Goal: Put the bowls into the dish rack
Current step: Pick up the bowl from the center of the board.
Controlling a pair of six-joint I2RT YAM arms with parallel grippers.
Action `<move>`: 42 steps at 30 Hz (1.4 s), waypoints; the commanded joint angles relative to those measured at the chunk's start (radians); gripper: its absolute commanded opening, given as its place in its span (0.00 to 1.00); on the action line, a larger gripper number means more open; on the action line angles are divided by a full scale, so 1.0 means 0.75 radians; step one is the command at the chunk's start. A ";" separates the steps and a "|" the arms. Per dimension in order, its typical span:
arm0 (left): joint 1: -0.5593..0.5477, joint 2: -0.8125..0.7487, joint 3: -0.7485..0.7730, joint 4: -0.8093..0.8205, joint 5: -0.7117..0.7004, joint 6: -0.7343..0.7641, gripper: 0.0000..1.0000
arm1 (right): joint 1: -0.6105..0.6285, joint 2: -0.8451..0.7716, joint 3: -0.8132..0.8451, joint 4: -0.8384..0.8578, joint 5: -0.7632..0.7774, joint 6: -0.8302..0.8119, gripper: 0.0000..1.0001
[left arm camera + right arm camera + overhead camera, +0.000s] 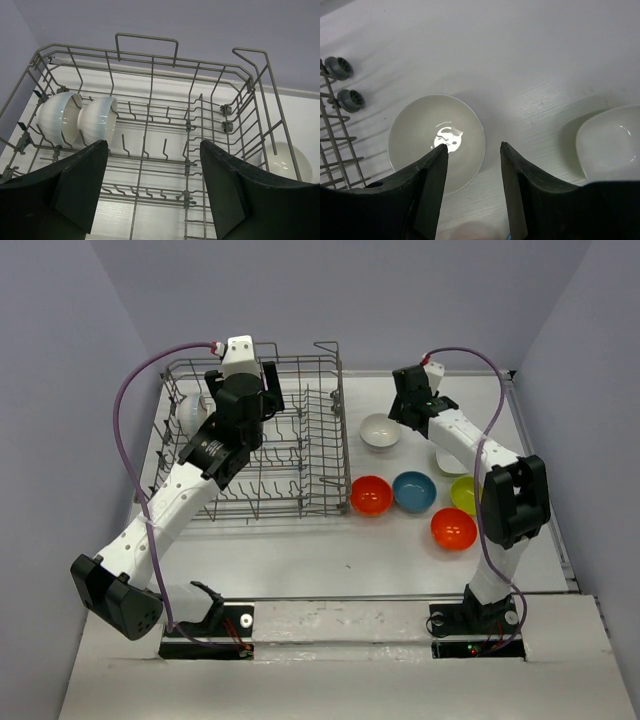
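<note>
Rim up, the white bowl (420, 127) lies just under the right gripper (473, 147), offset toward the dish rack (349, 100); the gripper's jaws are about half open, closing and empty.

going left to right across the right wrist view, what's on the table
dish rack → white bowl → second white bowl, cut off by the right edge
</note>
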 commanded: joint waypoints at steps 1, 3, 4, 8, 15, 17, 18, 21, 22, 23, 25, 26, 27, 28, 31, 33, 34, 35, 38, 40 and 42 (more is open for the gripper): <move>-0.004 -0.070 -0.003 0.063 -0.012 -0.020 0.84 | -0.002 0.085 0.061 0.009 -0.076 0.037 0.50; -0.006 -0.070 -0.003 0.063 -0.010 -0.020 0.84 | -0.002 0.120 0.063 0.009 -0.076 0.047 0.49; -0.006 -0.068 -0.005 0.063 -0.012 -0.018 0.84 | -0.002 0.144 0.061 0.007 -0.082 0.056 0.48; -0.008 -0.066 -0.014 0.065 -0.012 -0.016 0.84 | -0.014 0.173 0.057 0.011 -0.093 0.064 0.45; -0.006 -0.060 -0.010 0.063 -0.010 -0.010 0.84 | -0.026 0.214 0.057 0.011 -0.099 0.064 0.45; -0.008 -0.060 -0.014 0.063 -0.010 -0.006 0.84 | -0.026 0.224 0.051 0.011 -0.099 0.068 0.45; -0.008 -0.060 -0.016 0.063 -0.010 -0.006 0.84 | -0.026 0.228 0.045 0.013 -0.103 0.072 0.45; -0.008 -0.058 -0.018 0.063 -0.008 -0.001 0.84 | -0.039 0.228 0.030 0.016 -0.107 0.076 0.45; -0.008 -0.054 -0.016 0.063 -0.008 -0.003 0.84 | -0.039 0.226 0.018 0.024 -0.109 0.076 0.44; -0.008 -0.054 -0.016 0.063 -0.006 -0.003 0.84 | -0.039 0.224 0.012 0.028 -0.113 0.078 0.42; -0.008 -0.050 -0.016 0.065 -0.004 -0.003 0.84 | -0.053 0.222 0.002 0.036 -0.117 0.076 0.41; -0.010 -0.047 -0.016 0.063 -0.004 -0.003 0.84 | -0.053 0.222 -0.001 0.038 -0.121 0.076 0.41; -0.010 -0.045 -0.016 0.063 -0.004 -0.003 0.84 | -0.053 0.224 -0.003 0.040 -0.123 0.076 0.39; -0.010 -0.043 -0.016 0.063 -0.004 0.001 0.84 | -0.065 0.226 -0.003 0.044 -0.125 0.076 0.37; -0.010 -0.039 -0.016 0.063 -0.004 0.001 0.84 | -0.065 0.233 -0.007 0.050 -0.144 0.076 0.34; -0.010 -0.041 -0.016 0.061 -0.010 0.005 0.84 | -0.077 0.237 -0.013 0.052 -0.152 0.074 0.34; -0.010 -0.041 -0.016 0.063 -0.012 0.007 0.84 | -0.077 0.235 -0.017 0.054 -0.156 0.074 0.33; -0.010 -0.043 -0.014 0.063 -0.014 0.007 0.84 | -0.077 0.235 -0.019 0.056 -0.158 0.074 0.33; -0.010 -0.043 -0.014 0.061 -0.014 0.007 0.84 | -0.077 0.239 -0.021 0.061 -0.168 0.070 0.33; -0.010 -0.041 -0.014 0.059 -0.012 0.007 0.84 | -0.077 0.241 -0.023 0.063 -0.173 0.070 0.33; -0.012 -0.039 -0.014 0.059 -0.014 0.007 0.84 | -0.077 0.239 -0.023 0.069 -0.181 0.072 0.33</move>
